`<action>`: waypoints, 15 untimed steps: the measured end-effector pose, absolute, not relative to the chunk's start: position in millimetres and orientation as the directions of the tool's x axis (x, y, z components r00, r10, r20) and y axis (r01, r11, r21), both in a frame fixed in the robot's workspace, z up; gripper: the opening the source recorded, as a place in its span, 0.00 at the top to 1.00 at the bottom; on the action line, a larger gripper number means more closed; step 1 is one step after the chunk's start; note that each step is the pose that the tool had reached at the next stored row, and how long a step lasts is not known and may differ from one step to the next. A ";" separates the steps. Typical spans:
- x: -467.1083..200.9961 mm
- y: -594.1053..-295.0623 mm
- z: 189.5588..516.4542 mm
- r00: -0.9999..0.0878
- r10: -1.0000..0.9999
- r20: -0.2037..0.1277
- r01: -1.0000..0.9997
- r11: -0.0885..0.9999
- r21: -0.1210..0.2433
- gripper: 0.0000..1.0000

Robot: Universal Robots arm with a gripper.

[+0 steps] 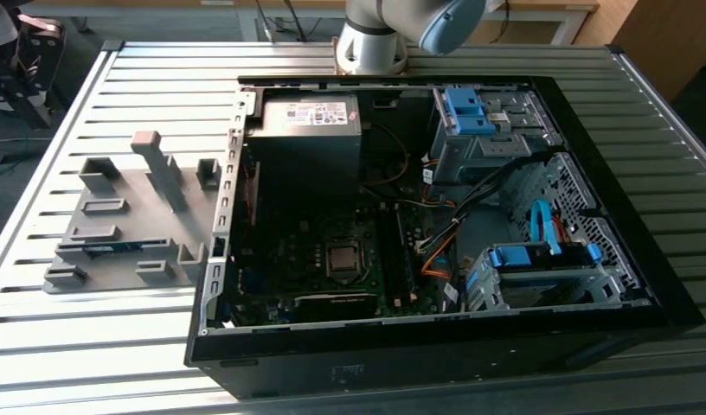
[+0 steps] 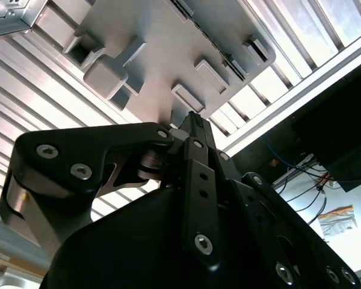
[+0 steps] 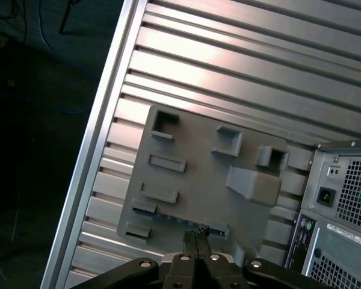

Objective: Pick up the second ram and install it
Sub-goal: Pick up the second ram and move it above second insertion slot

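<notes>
On a ribbed metal bench point(image 1: 87, 346), at the exterior view's left of an open computer case point(image 1: 446, 346): grey tray point(image 1: 157, 216), memory stick point(image 3: 174, 218) lying along its near edge. Jaws pressed together, empty, pointing at the tray. Dark floor point(image 3: 24, 120) beyond.

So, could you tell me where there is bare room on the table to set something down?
In the exterior view, bare table slats lie above the grey tray and below it. The open computer case is crowded with cables.
</notes>
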State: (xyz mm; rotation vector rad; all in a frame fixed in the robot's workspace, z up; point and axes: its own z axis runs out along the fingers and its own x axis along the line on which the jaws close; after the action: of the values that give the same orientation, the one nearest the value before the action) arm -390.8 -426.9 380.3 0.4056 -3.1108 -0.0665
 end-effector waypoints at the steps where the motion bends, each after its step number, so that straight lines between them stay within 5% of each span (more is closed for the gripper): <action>1: -390.8 -426.9 380.3 -0.965 -0.261 -0.002 -0.260 0.965 0.042 0.89; 15: -391.2 -427.0 380.3 -0.948 -0.318 -0.002 -0.318 0.947 0.043 0.89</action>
State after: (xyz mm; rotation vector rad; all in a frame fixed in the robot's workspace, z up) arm -391.2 -427.0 380.3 0.5059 -3.0949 -0.0664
